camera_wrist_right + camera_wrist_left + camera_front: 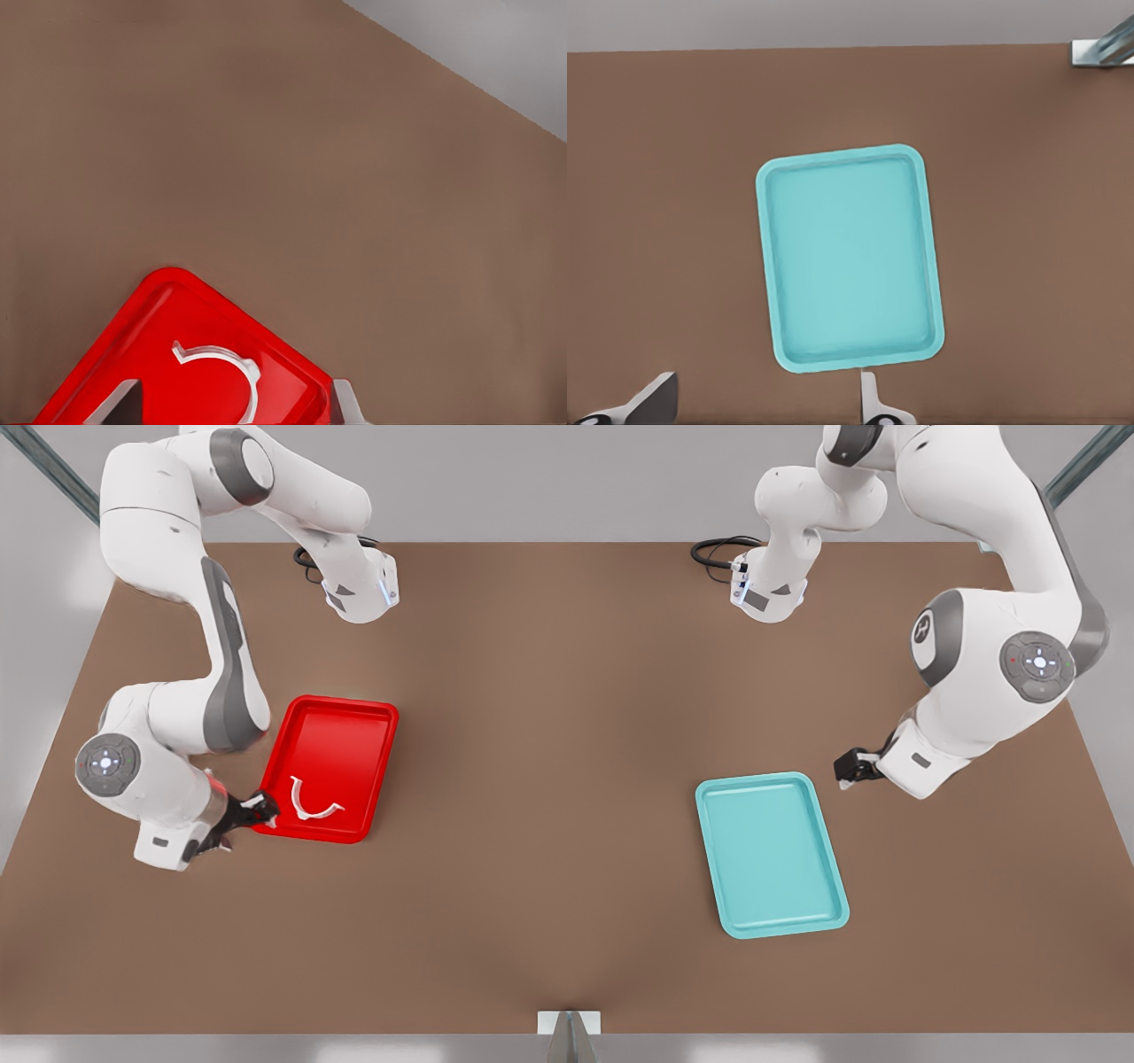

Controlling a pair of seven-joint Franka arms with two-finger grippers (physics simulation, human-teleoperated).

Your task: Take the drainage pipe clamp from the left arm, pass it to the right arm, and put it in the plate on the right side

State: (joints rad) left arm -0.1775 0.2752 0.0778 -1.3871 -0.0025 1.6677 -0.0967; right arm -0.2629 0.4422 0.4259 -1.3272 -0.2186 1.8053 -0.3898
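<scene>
1. We find the clamp [312, 802] lying loose inside the red plate [359, 726], near its front edge, on the front view's left.
2. The right gripper [251, 812] sits at that plate's near corner, just beside the clamp; its fingers [124, 403] are spread wide and hold nothing.
3. The placing looks done, so we judge the step in hand is the retreat: we should lift straight up before swinging away, keeping the fingers wide so no tip hooks a bent tab or nudges the rim.
4. The left gripper [852, 767] waits by the teal tray [771, 855], fingers [651, 400] apart and empty; we leave it parked.
</scene>
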